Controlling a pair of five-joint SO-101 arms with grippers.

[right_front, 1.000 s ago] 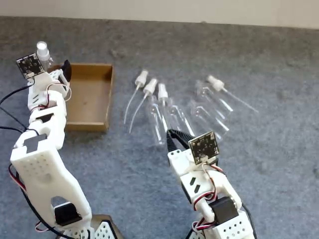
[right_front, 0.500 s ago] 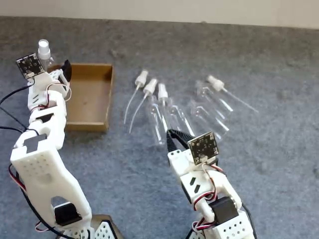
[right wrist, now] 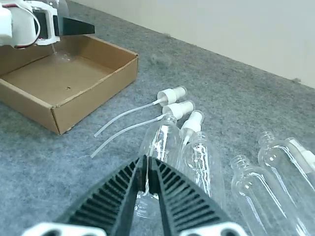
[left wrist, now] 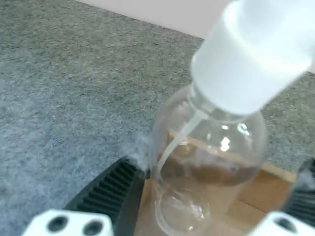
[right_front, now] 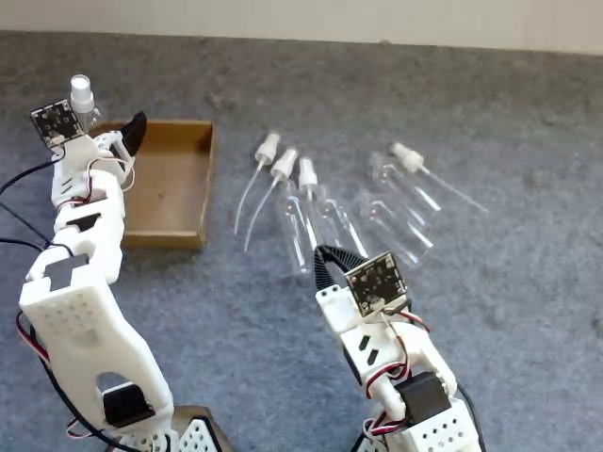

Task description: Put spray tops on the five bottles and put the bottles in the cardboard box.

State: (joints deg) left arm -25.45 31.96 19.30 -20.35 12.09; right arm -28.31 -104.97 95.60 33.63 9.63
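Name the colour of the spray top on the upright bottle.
The spray top is white, clearest in the left wrist view.

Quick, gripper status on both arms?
Left gripper: open, capped bottle between its jaws.
Right gripper: shut, holding nothing.

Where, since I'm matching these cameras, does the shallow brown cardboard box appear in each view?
High view: shallow brown cardboard box, upper left.
Left wrist view: box behind and under the clear plastic bottle with a white spray top.
Right wrist view: box far off, past the loose white spray tops.
Shared landmark: that capped bottle at the box's corner.
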